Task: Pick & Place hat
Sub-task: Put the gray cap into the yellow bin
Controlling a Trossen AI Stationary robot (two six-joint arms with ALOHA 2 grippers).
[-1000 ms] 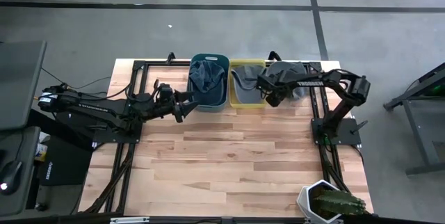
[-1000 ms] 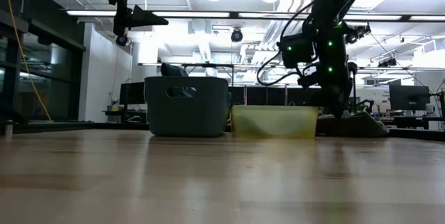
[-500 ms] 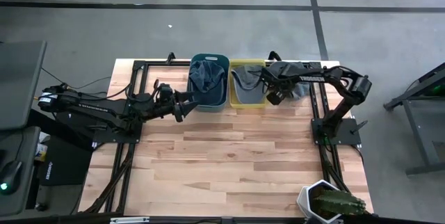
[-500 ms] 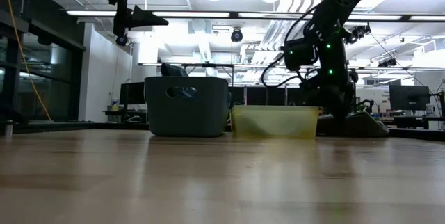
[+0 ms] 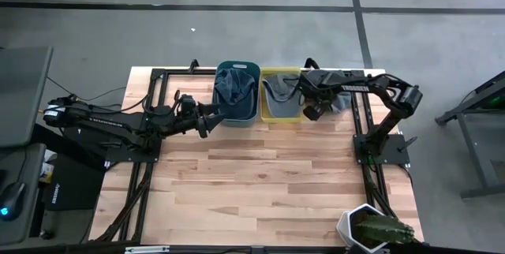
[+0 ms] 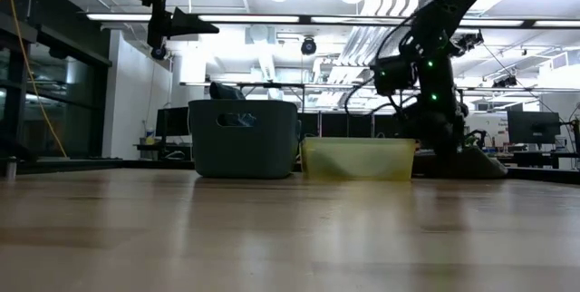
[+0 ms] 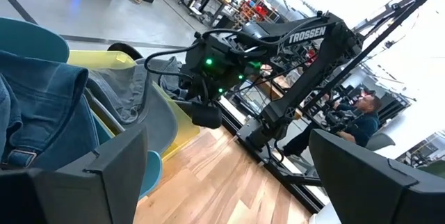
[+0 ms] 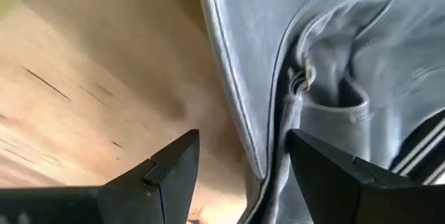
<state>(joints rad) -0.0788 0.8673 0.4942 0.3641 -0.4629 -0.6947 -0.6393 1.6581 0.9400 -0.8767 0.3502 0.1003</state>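
A grey hat lies on the table at the far right, beside a yellow bin that holds another grey hat. A blue bin to its left holds a denim hat. My right gripper is open and low at the near edge of the loose grey hat. In the right wrist view the hat's stitched edge runs between its fingers; I cannot tell whether they touch it. My left gripper is open and empty, raised just left of the blue bin.
A white pot with a green plant stands at the near right corner. Black frame rails run along both sides of the table. The wood in the middle and near part is bare. A person shows in the room beyond.
My right gripper has gone down a little, at the near edge of the loose grey hat. The hats and the bins have stayed where they were.
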